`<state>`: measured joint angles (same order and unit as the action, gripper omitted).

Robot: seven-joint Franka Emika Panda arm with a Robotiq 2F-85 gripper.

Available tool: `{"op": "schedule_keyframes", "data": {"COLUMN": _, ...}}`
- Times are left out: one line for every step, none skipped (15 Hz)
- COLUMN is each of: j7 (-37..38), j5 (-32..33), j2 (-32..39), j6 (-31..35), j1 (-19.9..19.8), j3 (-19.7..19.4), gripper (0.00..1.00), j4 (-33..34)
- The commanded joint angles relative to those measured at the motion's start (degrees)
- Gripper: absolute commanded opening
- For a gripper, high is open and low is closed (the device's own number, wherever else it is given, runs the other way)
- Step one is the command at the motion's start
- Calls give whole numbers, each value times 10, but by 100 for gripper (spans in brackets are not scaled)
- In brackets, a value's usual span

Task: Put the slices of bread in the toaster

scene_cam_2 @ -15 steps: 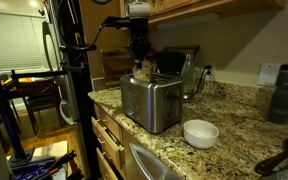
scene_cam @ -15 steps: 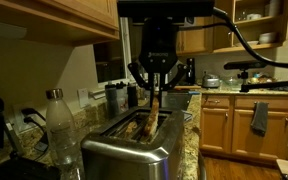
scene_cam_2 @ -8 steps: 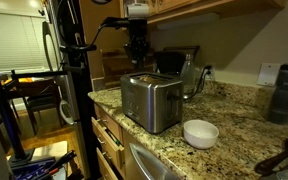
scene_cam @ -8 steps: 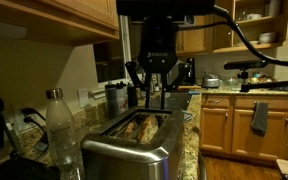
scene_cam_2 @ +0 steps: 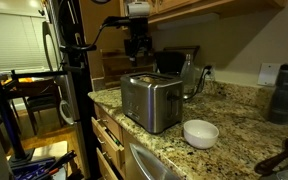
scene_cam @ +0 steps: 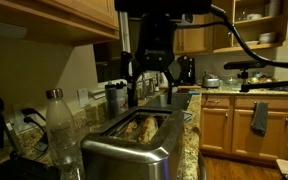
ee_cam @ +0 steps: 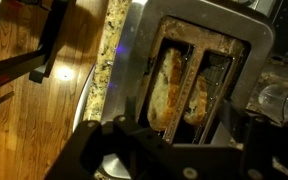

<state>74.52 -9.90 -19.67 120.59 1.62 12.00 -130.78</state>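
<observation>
The shiny steel toaster [scene_cam: 134, 152] [scene_cam_2: 149, 102] stands on the granite counter in both exterior views. In the wrist view the toaster [ee_cam: 144, 60] shows two dark slots. One golden-brown slice of bread [ee_cam: 165, 88] sits in the left slot and another slice [ee_cam: 202, 95] in the right slot. An exterior view shows the slices of bread [scene_cam: 144, 127] poking just above the slots. My gripper [scene_cam: 151, 88] [scene_cam_2: 137, 50] [ee_cam: 179, 145] hangs open straight above the toaster, with nothing between its fingers [ee_cam: 104, 140].
A clear plastic bottle [scene_cam: 60, 128] stands beside the toaster. A white bowl [scene_cam_2: 200, 132] sits near the counter's front edge and a black appliance [scene_cam_2: 189, 72] behind the toaster. Wall cabinets [scene_cam: 54, 20] hang overhead. The counter edge [ee_cam: 109, 55] drops to wooden floor.
The gripper held a slice upright over a slot, then opened; the slice dropped into the toaster. The gripper has risen and its fingers have spread wide.
</observation>
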Motion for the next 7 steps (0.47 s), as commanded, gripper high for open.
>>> {"op": "schedule_keyframes", "data": {"j7": 2, "j5": 3, "j2": 0, "j6": 1, "j1": 6, "j3": -5, "gripper": 91, "j4": 1}}
{"op": "schedule_keyframes", "data": {"j7": 1, "j5": 3, "j2": 0, "j6": 2, "j1": 6, "j3": -5, "gripper": 96, "j4": 1}}
{"op": "schedule_keyframes", "data": {"j7": 1, "j5": 3, "j2": -1, "j6": 2, "j1": 6, "j3": -5, "gripper": 99, "j4": 1}}
{"op": "schedule_keyframes", "data": {"j7": 1, "j5": 3, "j2": -1, "j6": 2, "j1": 6, "j3": -5, "gripper": 99, "j4": 1}}
{"op": "schedule_keyframes", "data": {"j7": 1, "j5": 3, "j2": -1, "j6": 2, "j1": 6, "j3": -5, "gripper": 99, "j4": 1}}
{"op": "schedule_keyframes", "data": {"j7": 1, "j5": 3, "j2": -1, "j6": 2, "j1": 6, "j3": -5, "gripper": 99, "j4": 1}}
{"op": "schedule_keyframes", "data": {"j7": 1, "j5": 3, "j2": -1, "j6": 2, "j1": 6, "j3": -5, "gripper": 99, "j4": 1}}
